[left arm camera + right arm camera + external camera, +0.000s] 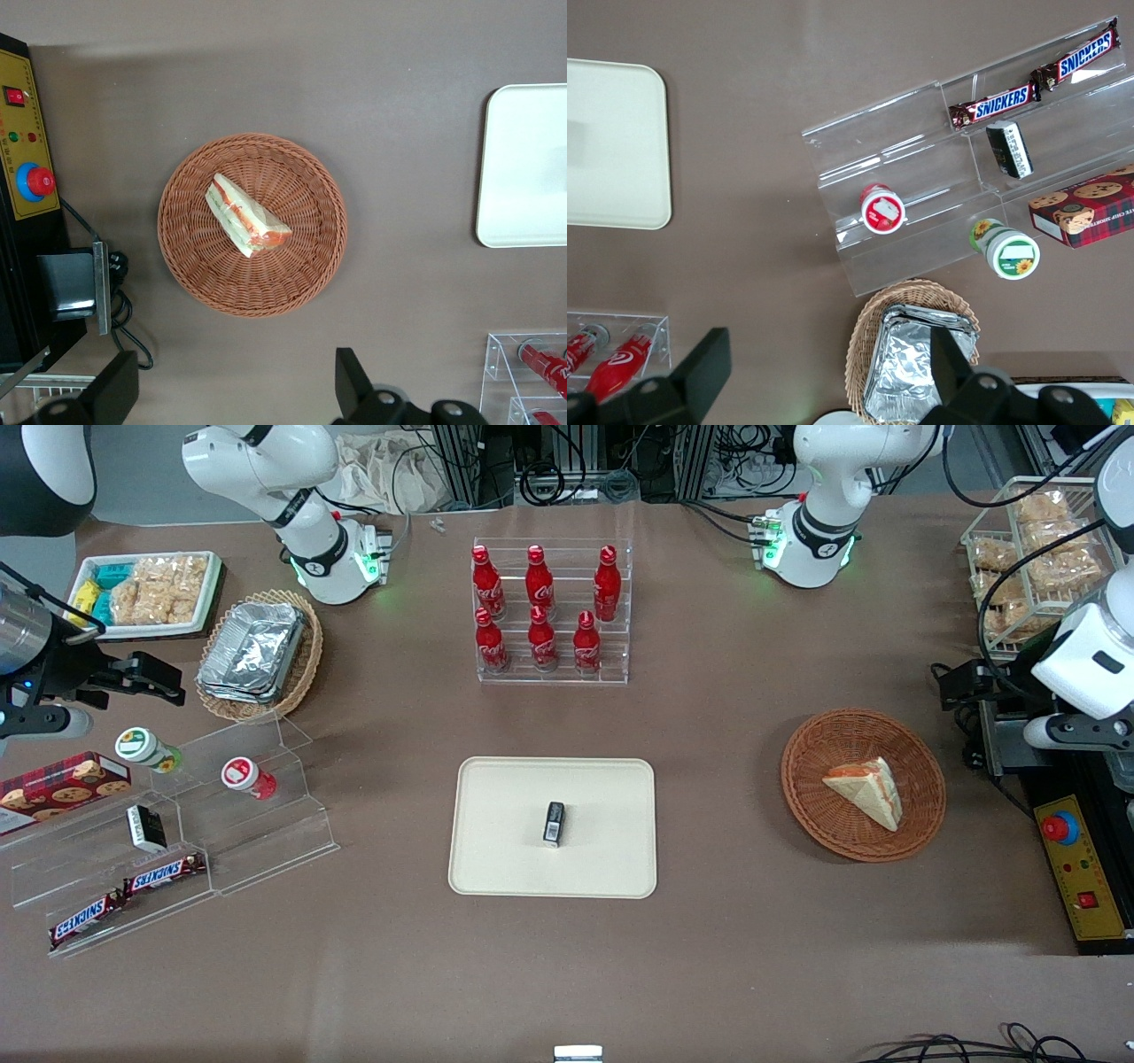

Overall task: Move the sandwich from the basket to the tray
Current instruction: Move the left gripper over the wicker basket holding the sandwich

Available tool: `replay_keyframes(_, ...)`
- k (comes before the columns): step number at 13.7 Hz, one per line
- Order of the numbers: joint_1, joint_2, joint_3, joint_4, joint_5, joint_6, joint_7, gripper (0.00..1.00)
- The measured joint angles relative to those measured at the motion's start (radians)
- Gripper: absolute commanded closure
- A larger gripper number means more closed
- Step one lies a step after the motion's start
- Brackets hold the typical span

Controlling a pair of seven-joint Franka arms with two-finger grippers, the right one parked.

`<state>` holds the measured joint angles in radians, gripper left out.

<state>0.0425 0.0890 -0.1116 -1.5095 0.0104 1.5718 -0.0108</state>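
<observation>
The sandwich (866,788) (245,215), a pale wedge with orange-red and green filling, lies in the round reddish-brown wicker basket (842,744) (283,266). The cream tray (505,850) (523,177) (611,142) sits mid-table, toward the parked arm from the basket, with a small black packet (554,823) on it. My left gripper (955,680) (235,390) hangs high beside the basket, toward the working arm's end, apart from it. Its fingers (350,382) stand wide open with only bare tabletop between them.
A control box with a red button (1076,868) (31,181) lies near the basket at the table's end. A clear rack of red bottles (549,615) stands farther back. Clear steps with snacks (177,841) and a tan basket of foil containers (257,655) lie toward the parked arm.
</observation>
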Motion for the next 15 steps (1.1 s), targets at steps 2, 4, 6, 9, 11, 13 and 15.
replay_keyframes(2, 0.0, 0.0, 0.0, 0.0, 0.0, 0.0, 0.0, 0.0)
replay_keyframes(4, 0.0, 0.0, 0.0, -0.001, 0.0, -0.002, -0.015, 0.0)
replay_keyframes(6, 0.0, 0.0, 0.0, -0.004, 0.0, -0.009, -0.085, 0.0)
replay_keyframes(9, 0.002, 0.001, 0.012, -0.006, 0.001, -0.023, -0.233, 0.0)
replay_keyframes(11, 0.004, 0.01, 0.045, -0.013, 0.0, -0.023, -0.348, 0.0)
replay_keyframes(13, 0.006, 0.027, 0.074, -0.052, 0.0, 0.001, -0.446, 0.0)
replay_keyframes(15, 0.007, 0.043, 0.094, -0.134, 0.0, 0.094, -0.527, 0.0)
